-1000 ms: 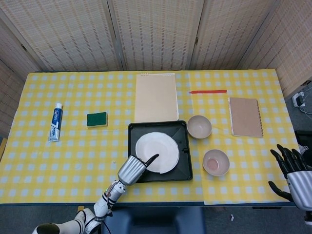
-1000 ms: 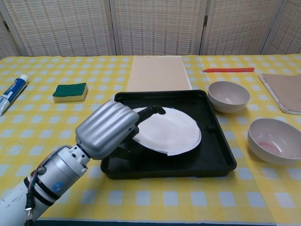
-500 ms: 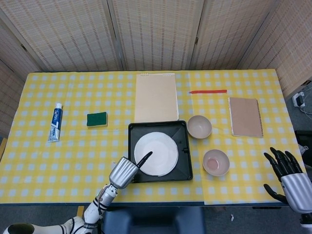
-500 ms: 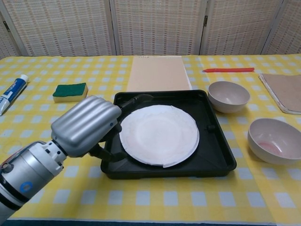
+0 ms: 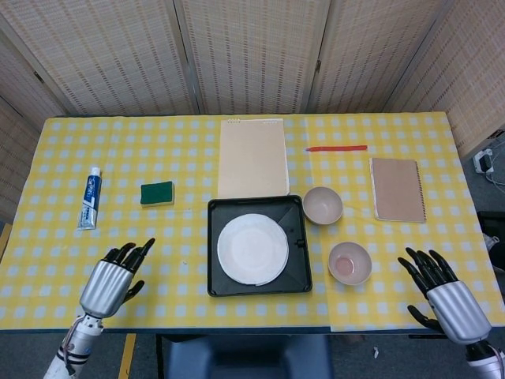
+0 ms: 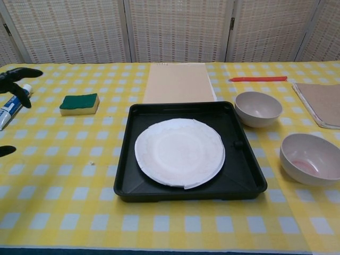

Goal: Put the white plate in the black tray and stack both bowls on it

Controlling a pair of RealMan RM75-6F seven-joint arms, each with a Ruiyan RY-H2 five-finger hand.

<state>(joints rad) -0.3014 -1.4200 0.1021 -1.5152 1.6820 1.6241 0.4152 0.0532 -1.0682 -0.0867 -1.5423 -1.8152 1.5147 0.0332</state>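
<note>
Your left hand (image 5: pixel 113 282) sits at the near edge, down between eight and nine o'clock from the black tray (image 5: pixel 297 242), fingers fanned wide and holding nothing; in the chest view only its dark fingertips (image 6: pixel 20 74) poke in at the left border. Your right hand (image 5: pixel 442 296) is low between three and four o'clock, fingers spread apart too, empty, well clear of everything. Nearest to it, the bowl with the pink inside (image 5: pixel 349 263) stands on the checked tablecloth (image 5: pixel 158 237) just beside the tray's right rim, at about four o'clock from the tray's centre. The white plate (image 5: pixel 252 249) lies flat inside the tray, with a small nick in its near edge, seen in the chest view. Further on, the beige bowl (image 5: pixel 323 205) stands upright at two o'clock from the tray, apart from the pink one. Out at ten o'clock you've got the green sponge (image 5: pixel 157 193), and beyond it the toothpaste tube (image 5: pixel 91 197). At twelve o'clock the tan pad (image 5: pixel 252 157) touches the tray's far rim; the brown notebook (image 5: pixel 397 189) and red pen (image 5: pixel 337 148) lie far right.
</note>
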